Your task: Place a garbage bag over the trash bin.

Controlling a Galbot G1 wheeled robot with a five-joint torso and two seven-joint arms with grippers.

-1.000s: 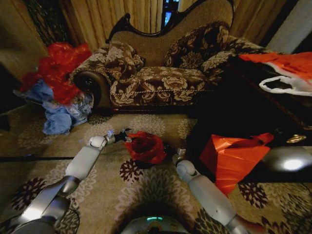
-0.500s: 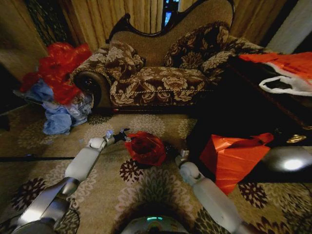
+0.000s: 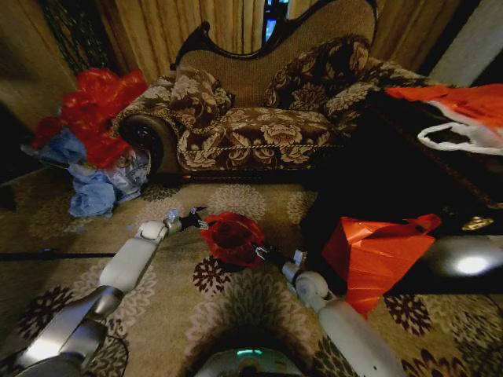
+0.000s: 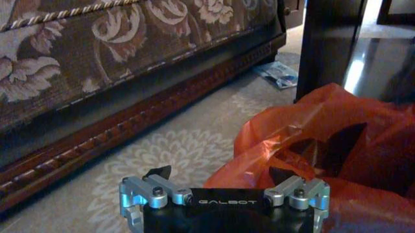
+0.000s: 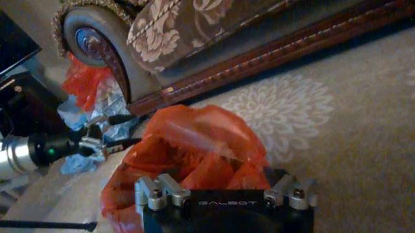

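Garbage bag point(image 3: 233, 237) sits between both hands: left hand point(image 3: 198, 221) spread apart beside it, right hand point(image 3: 261, 252) opening at its edge.

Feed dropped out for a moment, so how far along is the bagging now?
Done: the garbage bag sits opened over the spot on the carpet between both arms, hiding most of the trash bin. In hand: nothing; the left gripper is open at its left edge and the right gripper at its right edge. Left: I cannot tell whether the rim is fully covered.
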